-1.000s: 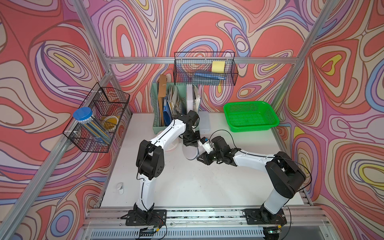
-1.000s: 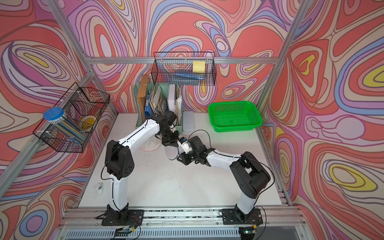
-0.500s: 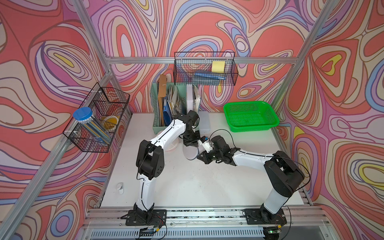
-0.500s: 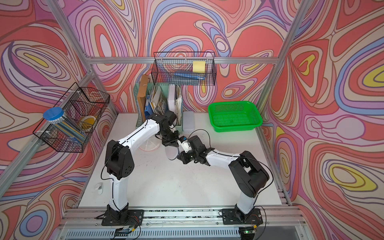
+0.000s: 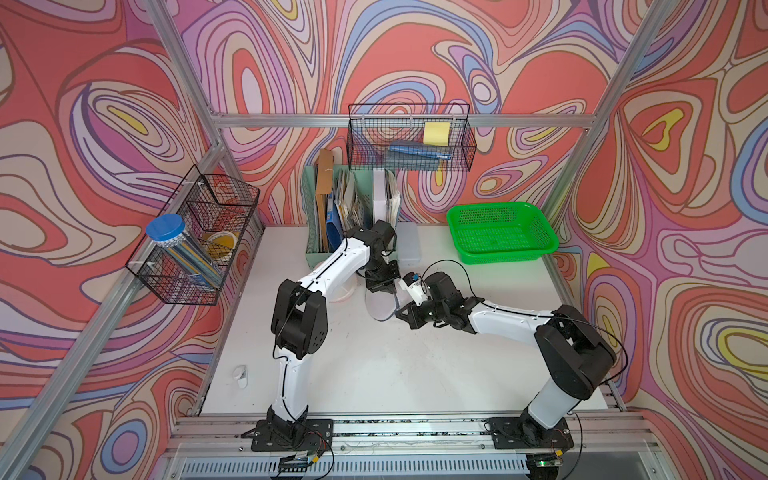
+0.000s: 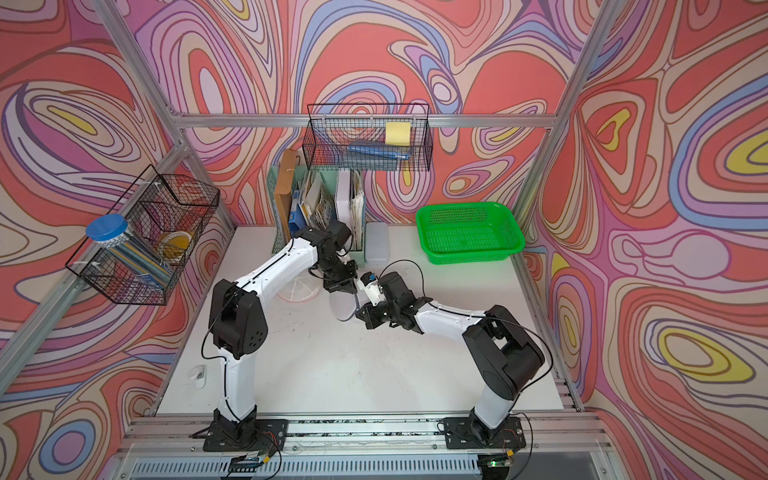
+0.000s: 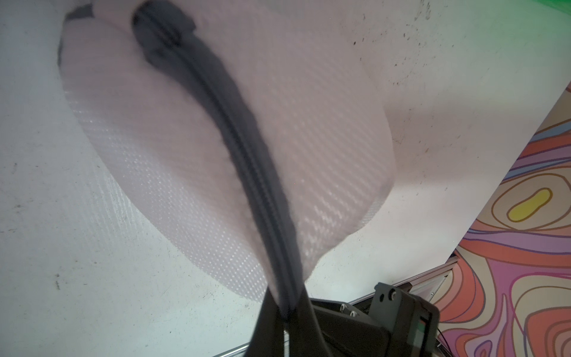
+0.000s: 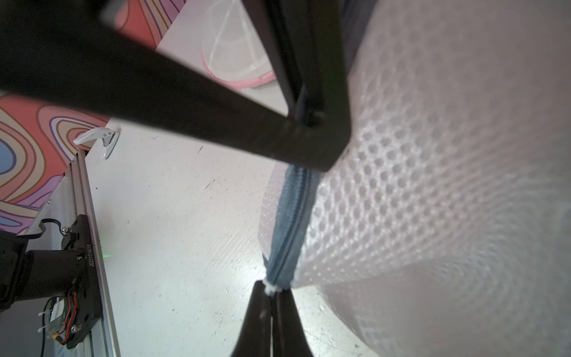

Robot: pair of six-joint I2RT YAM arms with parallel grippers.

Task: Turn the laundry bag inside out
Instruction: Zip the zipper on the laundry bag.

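while both arms meet over the middle of the bench (image 5: 376, 374), a little toward its back edge, the laundry bag (image 5: 380, 302) hangs between them. white mesh, with a grey-blue zipper (image 7: 247, 148) along the held edge. the zipper looks zipped over the stretch that shows.

left gripper (image 7: 282, 304) is clamped on the zipper tape, fingers pinched tight over the teeth. the bag fans out below it. that wrist view is soft, so no finer detail.

right gripper (image 8: 272, 292) is closed too, tips pinching the very end of the zipper at the white stitching. in both top views it sits just beside the bag's lower right edge, near the left gripper.

the bag body bulges out on both sides of the zipper. cannot tell whether its lowest fold touches the bench or hangs just clear.

other stuff:
- pink-rimmed mesh disc (image 8: 234, 66) lies flat on the bench, partly under the left arm, just left of the bag.
- green basket (image 5: 505, 254) at the back right corner.
- file holder (image 5: 309, 216) against the back edge.
- white clip (image 5: 241, 375) by the left edge, toward the front.
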